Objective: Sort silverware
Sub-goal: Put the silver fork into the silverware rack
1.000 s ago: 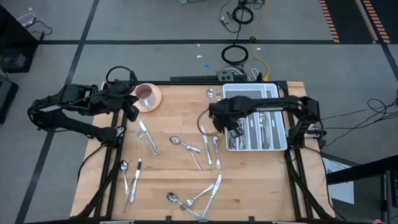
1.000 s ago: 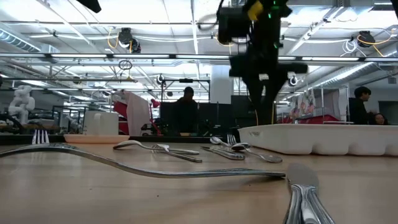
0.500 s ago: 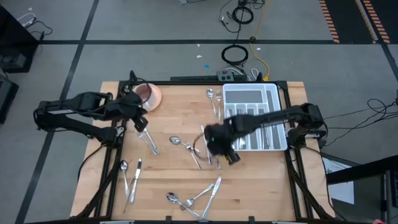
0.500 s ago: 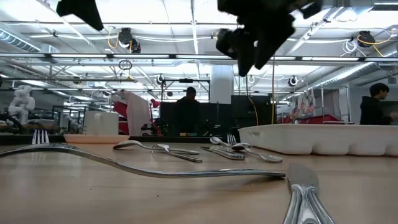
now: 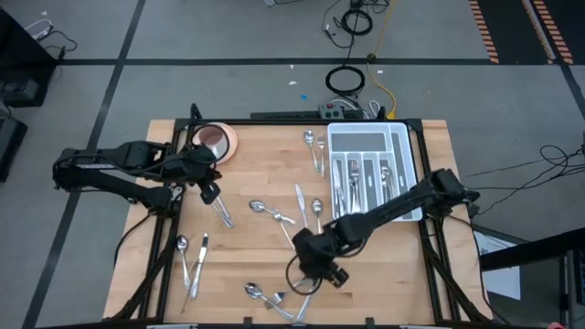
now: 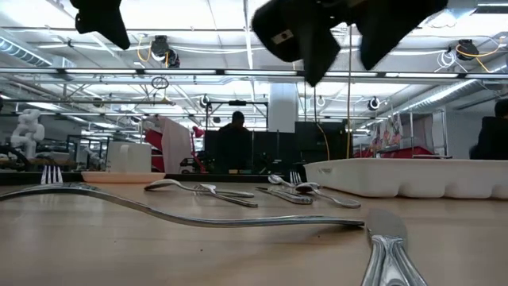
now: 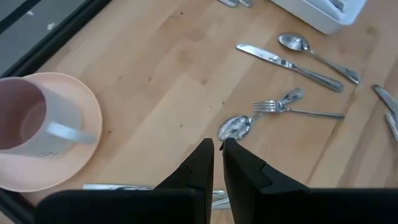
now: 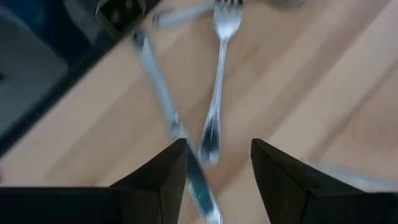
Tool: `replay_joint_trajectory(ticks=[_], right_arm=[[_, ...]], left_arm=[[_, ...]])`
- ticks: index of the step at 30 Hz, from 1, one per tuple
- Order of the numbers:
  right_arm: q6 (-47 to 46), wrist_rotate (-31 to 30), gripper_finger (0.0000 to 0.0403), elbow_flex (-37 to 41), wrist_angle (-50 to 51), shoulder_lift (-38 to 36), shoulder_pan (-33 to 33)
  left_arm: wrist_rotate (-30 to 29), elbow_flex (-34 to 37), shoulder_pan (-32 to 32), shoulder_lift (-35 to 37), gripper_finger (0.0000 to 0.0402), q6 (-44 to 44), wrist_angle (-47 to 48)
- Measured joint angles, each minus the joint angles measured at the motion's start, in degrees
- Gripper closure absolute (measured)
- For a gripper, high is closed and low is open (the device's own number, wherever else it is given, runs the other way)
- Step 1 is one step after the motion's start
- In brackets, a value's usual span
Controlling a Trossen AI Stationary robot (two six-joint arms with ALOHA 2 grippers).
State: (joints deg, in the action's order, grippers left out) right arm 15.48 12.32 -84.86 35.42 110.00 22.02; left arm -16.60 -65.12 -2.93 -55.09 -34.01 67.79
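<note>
The silverware lies scattered on the wooden table point(image 5: 256, 164): a spoon point(image 5: 258, 206), a knife point(image 5: 299, 197), pieces at the left point(image 5: 190, 259) and a pile at the near edge point(image 5: 274, 294). More pieces lie in the white tray point(image 5: 370, 169). My right gripper point(image 8: 217, 158) hangs open above a fork point(image 8: 217, 93) and a knife point(image 8: 163, 99) near that pile and touches nothing. My left gripper point(image 7: 217, 163) is shut and empty. It hovers between the pink saucer with cup point(image 5: 217, 140) and a few pieces point(image 5: 219, 208) at the table's left.
A spoon and fork point(image 5: 313, 144) lie at the far edge beside the tray. A spoon point(image 7: 235, 127), a fork point(image 7: 292, 111) and a knife point(image 7: 286, 64) lie ahead of the left gripper. People stand in the room beyond the table.
My right gripper has swung away from the tray, toward the table's near edge and somewhat left. It now hangs over the silverware by the near pile. My left gripper has sunk and gone a little toward the near edge, away from the saucer.
</note>
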Motion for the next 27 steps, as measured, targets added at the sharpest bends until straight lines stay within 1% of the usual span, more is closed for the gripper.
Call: replay_joint_trajectory(ticks=[7, 12, 16, 19, 22, 24, 27], right_arm=[[-7.2, -0.4, 0.0233, 0.0, -14.6, 6.3, 2.2], [-11.3, -0.8, 0.0233, 0.0, -20.7, 11.1, 2.4], [-13.3, -1.6, 0.0233, 0.0, -21.5, 13.5, 2.5], [-13.4, -1.7, 0.0234, 0.0, -21.7, 14.5, 2.6], [-13.4, -4.9, 0.0235, -0.1, -20.7, 15.4, 2.7], [-13.8, -7.3, 0.0248, -0.2, -19.4, 15.6, 2.7], [-14.3, -8.6, 0.0297, -0.4, -17.4, 16.3, 2.7]], left_arm=[[0.1, 0.0, -2.7, 0.0, 0.0361, -0.2, 0.1], [0.2, 0.0, -4.5, 0.0, 0.0361, -0.2, 0.2], [0.2, 0.0, -5.0, 0.0, 0.0361, -0.3, 0.1], [0.2, 0.0, -5.0, 0.0, 0.0361, -2.4, 0.1], [0.0, 0.0, -5.0, 0.0, 0.0361, -4.7, 0.1], [0.0, 0.0, -5.0, 0.0, 0.0361, -5.7, 0.1], [-0.1, 0.0, -5.0, 0.0, 0.0361, -6.1, 0.1]])
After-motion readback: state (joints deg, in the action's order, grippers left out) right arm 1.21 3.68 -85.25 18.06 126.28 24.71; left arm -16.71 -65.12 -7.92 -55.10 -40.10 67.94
